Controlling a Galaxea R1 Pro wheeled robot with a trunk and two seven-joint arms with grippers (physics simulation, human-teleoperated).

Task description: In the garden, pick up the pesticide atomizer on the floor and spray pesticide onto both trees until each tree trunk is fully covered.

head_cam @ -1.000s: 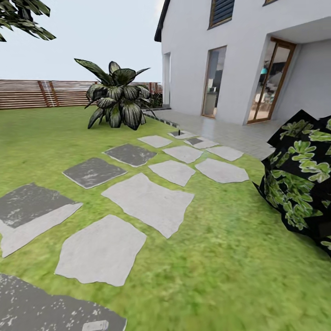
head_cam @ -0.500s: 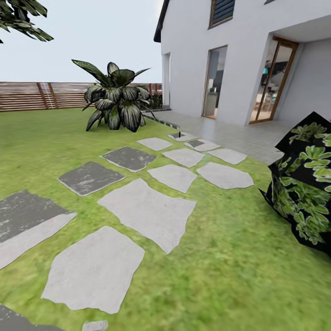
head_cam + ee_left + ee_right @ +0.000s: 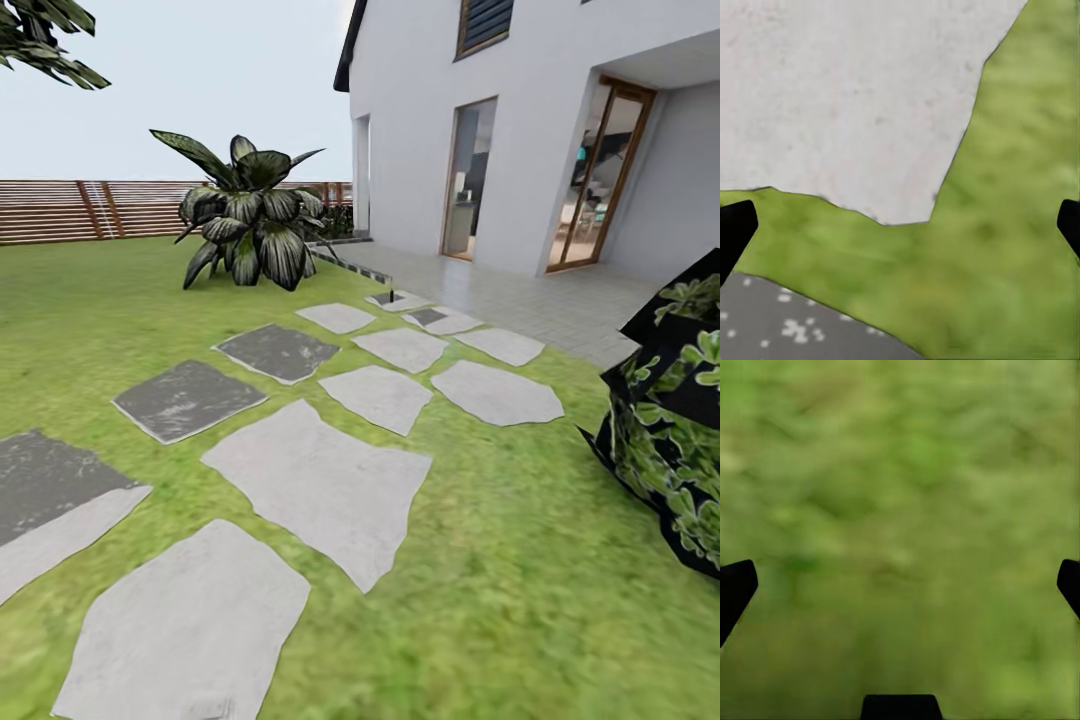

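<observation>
Far ahead in the head view, a tiny black upright thing [image 3: 390, 296] stands on a pale stepping stone near the terrace. It looks like the pesticide atomizer but is too small for detail. Jagged dark leaves of one tree's crown [image 3: 45, 45] hang in at the upper left, with the tree trunks out of view. My left gripper [image 3: 900, 225] is open over grass [image 3: 1005, 247] and the edge of a pale stone [image 3: 847, 97]. My right gripper [image 3: 900, 585] is open over bare blurred grass [image 3: 900, 495], with nothing between its fingers.
Grey and dark stepping stones [image 3: 320, 480] run across the lawn toward a paved terrace [image 3: 530, 300] by the white house [image 3: 420, 130]. A small palm [image 3: 245, 220] stands mid-lawn. A dark leafy bush [image 3: 675, 420] is close on the right. A slatted wooden fence [image 3: 60, 208] closes the back.
The whole head view has shifted: the camera has moved forward. Stones now sit lower and nearer, the bush lies farther right, and the dark stone at the bottom left has left the picture.
</observation>
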